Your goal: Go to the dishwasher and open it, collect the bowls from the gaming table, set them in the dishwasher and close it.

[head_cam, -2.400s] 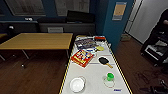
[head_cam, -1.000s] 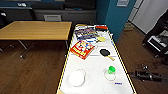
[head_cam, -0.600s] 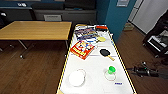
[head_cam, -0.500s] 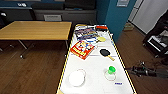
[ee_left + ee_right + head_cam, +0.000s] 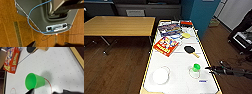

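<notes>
The gaming table (image 5: pixel 210 83) has a white top and yellow sides and runs away from me. A white bowl (image 5: pixel 161 75) sits near its front left. To the right stands a green cup (image 5: pixel 196 67) with a thin ring around its base. In the right wrist view the green cup (image 5: pixel 34 81) is close ahead on the dotted white top (image 5: pixel 60 65). My right gripper (image 5: pixel 209 69) reaches in over the table's right edge, just right of the cup, open and empty. The right gripper's (image 5: pixel 48 92) dark fingertips (image 5: pixel 30 91) stand well apart. My left gripper (image 5: pixel 49 44) hangs open over the wooden floor beside the robot's grey base (image 5: pixel 37 15).
A red game box (image 5: pixel 166 45), a black paddle (image 5: pixel 190 49), a yellow paddle (image 5: pixel 186 35) and more boxes (image 5: pixel 170 28) lie farther along the table. A long wooden table (image 5: pixel 119 25) stands to the left. A teal wall (image 5: pixel 199 12) and floor cables (image 5: pixel 229 63) are on the right.
The camera moved closer to the table at first. My right arm has since come in from the right, and its gripper is now nearer the green cup.
</notes>
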### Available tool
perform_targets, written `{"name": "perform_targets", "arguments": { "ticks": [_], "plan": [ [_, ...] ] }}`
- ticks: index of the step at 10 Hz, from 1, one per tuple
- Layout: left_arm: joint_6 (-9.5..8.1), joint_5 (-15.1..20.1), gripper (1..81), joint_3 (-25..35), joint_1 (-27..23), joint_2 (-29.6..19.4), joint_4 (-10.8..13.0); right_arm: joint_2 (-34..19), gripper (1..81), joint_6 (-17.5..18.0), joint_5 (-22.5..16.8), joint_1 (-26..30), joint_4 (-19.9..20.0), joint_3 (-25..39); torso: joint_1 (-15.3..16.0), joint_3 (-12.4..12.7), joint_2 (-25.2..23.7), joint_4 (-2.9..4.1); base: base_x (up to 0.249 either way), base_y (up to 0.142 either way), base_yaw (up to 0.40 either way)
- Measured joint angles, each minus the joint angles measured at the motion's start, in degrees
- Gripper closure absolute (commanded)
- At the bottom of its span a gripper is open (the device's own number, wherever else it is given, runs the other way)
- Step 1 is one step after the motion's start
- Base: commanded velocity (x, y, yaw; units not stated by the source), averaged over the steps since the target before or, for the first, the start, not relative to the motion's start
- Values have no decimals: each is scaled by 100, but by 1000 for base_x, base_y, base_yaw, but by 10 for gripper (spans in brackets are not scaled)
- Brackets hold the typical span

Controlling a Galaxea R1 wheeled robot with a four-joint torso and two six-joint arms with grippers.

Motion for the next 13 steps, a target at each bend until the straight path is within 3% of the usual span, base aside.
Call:
{"name": "perform_targets", "arguments": {
  "ticks": [4,13],
  "plan": [
    [0,-39,10,0,-79,0,0,34,10,39,-2,122,5,-69,4,-120,5,0,0,0,0],
    [0,-38,10,-5,-77,-2,-46,909,10,193,-60,372,16,-916,4,-123,7,0,0,0,0]
  ]
}}
